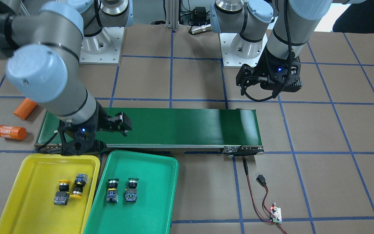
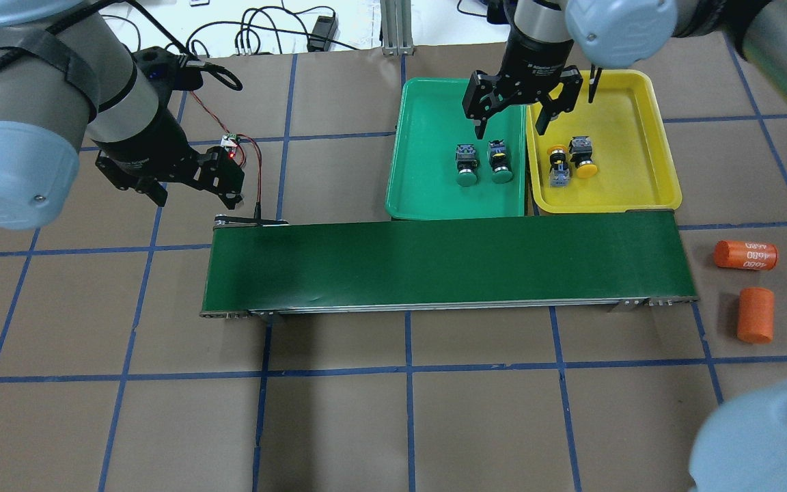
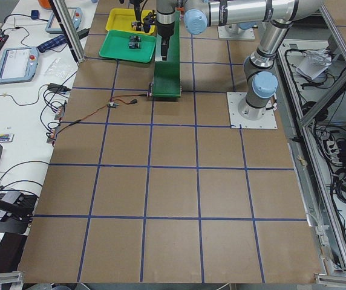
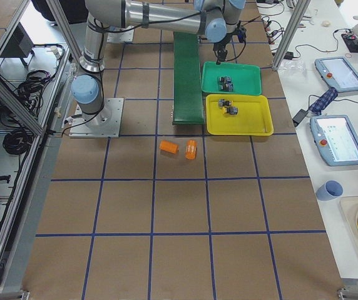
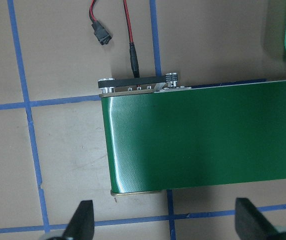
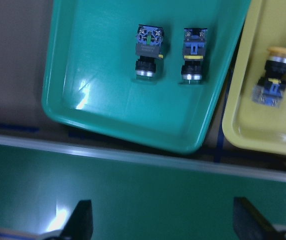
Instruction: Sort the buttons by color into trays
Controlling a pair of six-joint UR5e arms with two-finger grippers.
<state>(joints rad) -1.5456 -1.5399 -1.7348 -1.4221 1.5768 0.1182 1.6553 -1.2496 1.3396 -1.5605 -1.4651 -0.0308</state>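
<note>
Dark-green conveyor belt (image 2: 434, 263) lies nearest the robot, two orange cylinders (image 2: 745, 255) off its right end. Beyond it, the green tray (image 2: 427, 171) holds two green-capped buttons (image 2: 466, 166) lying parallel, caps toward the belt. Just beside it, the yellow tray (image 2: 632, 171) holds two yellow-capped buttons (image 2: 557, 166) lying head to tail. The right gripper (image 2: 512, 128) hovers over the trays' seam, jaws apart; the left gripper (image 2: 197, 199), jaws apart, hangs above the belt's left end

Bright, even light falls from above, and shadows on the counter (image 2: 366, 424) are soft and short. In the right wrist view, which is slightly blurred, white glare spots sit on the green tray (image 6: 85, 95) and the conveyor belt (image 6: 58, 217). The arm joint (image 2: 766, 444) at the overhead view's lower right is out of focus.
</note>
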